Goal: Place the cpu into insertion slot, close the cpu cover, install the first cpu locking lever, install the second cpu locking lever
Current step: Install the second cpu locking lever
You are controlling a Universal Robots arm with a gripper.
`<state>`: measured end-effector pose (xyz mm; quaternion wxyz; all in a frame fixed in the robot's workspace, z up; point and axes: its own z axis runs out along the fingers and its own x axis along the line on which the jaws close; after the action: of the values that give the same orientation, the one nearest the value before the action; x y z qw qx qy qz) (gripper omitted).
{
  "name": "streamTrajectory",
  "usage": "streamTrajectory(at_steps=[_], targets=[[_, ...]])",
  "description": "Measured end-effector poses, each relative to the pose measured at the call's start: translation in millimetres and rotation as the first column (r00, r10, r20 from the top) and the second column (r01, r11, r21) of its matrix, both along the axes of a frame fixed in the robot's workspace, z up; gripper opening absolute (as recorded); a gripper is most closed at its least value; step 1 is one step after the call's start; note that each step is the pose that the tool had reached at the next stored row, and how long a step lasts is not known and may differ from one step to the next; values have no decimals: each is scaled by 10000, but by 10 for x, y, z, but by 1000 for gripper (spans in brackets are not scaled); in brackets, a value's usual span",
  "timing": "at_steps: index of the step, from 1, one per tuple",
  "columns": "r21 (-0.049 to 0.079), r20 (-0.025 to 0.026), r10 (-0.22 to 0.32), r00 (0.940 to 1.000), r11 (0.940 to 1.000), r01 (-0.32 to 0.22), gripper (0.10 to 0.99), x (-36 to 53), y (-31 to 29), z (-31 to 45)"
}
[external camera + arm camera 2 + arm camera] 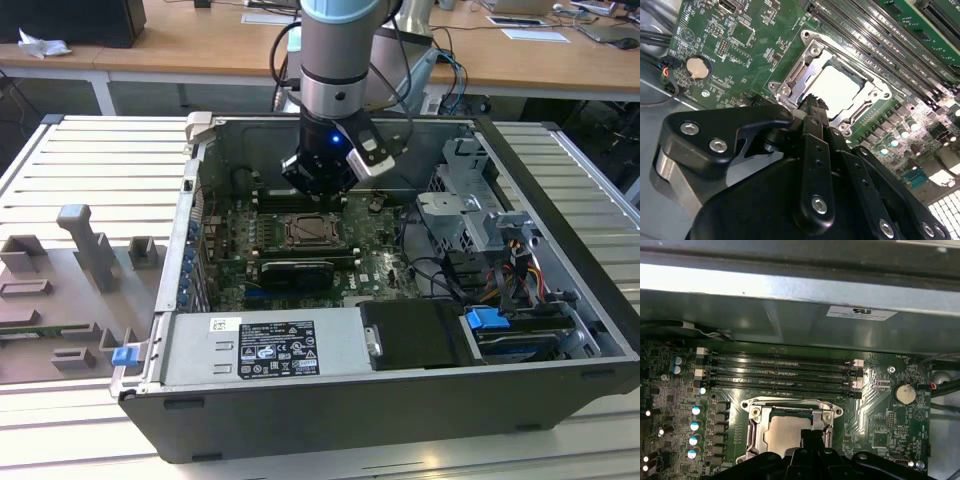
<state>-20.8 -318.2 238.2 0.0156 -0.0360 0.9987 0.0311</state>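
The cpu [837,87] lies flat in the insertion slot [310,232] on the green board, its pale top showing in both wrist views. The cpu cover [807,62], a grey metal frame, lies down around the cpu [785,432], which shows through its window. My gripper [814,101] hangs just above the socket's edge, its black fingers pressed together and holding nothing. In the exterior view the gripper [322,190] hovers over the far side of the socket, inside the open computer case. The locking levers lie down along the socket's sides.
Long black memory slots [780,372] run beside the socket, with a coin battery [904,393] close by. The case walls [200,200], power supply [265,345], drive cage [470,200] and cables [500,275] hem the board in. A grey fixture plate [70,290] lies at the exterior view's left.
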Motion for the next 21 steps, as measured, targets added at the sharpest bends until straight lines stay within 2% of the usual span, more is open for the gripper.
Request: streamTrajectory(at_steps=[6,11,12,14,15,16,18,21], targets=[[5,1,2,10000,10000,-2,106,-1,-45,11],[3,-13,1,10000,10000,-1,106,-2,-143,10],[4,-36,1,10000,10000,-1,106,-3,-156,10],[5,-156,1,9999,10000,-1,106,-2,-174,9],[6,-310,3,9995,10000,-2,106,-2,-202,6],[6,-436,2,9990,10000,-1,106,-2,-281,-3],[14,-439,2,9990,10000,-1,106,-2,-339,-6],[56,-439,4,9990,10000,-1,106,-3,-375,-8]])
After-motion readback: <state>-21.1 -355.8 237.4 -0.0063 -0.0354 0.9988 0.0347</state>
